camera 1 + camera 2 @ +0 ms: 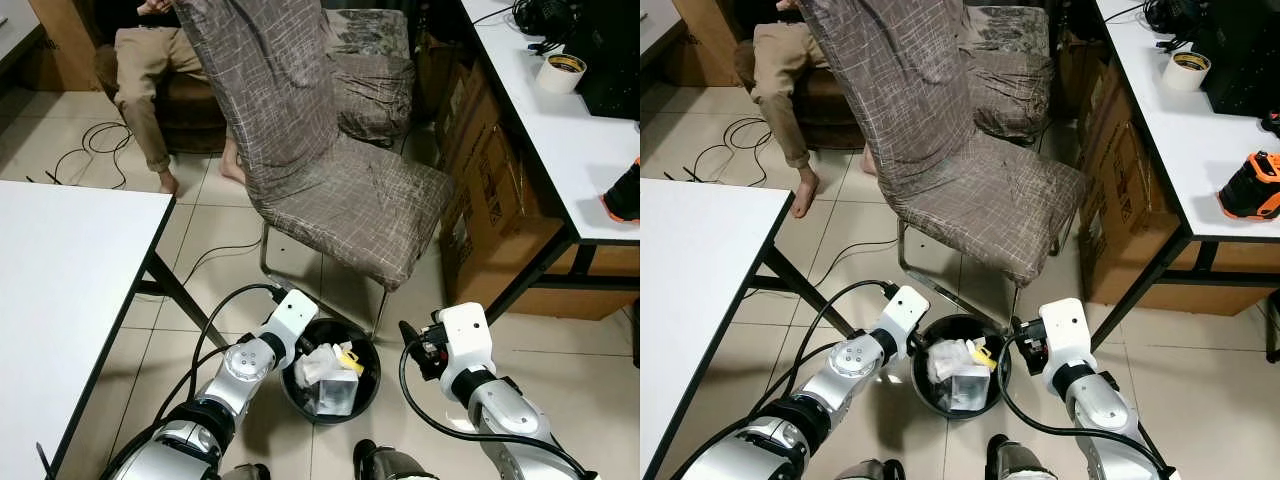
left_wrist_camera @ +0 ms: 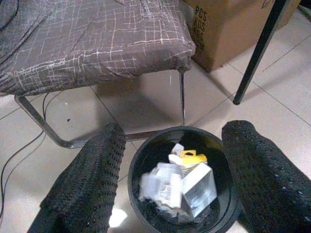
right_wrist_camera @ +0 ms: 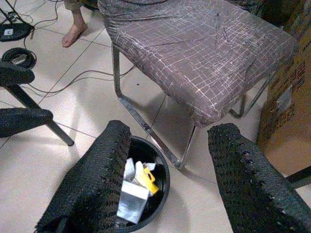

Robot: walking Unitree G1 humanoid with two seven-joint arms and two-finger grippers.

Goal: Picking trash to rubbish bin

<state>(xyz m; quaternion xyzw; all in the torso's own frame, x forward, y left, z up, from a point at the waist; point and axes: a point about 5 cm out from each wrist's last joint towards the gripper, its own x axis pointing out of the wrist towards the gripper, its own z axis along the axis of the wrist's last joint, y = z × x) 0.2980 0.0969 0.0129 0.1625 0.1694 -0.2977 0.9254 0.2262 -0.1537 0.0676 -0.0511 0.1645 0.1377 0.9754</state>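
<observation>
1 black round rubbish bin sits on the tiled floor just near of 1 fabric-covered chair, between 2 white tables, with 1 seated person's legs far left. Both grippers are spread wide and hold nothing: the left gripper hangs at the bin's left rim and the right gripper just right of the bin. The bin holds crumpled white paper, 1 clear plastic box and 1 small yellow piece.
</observation>
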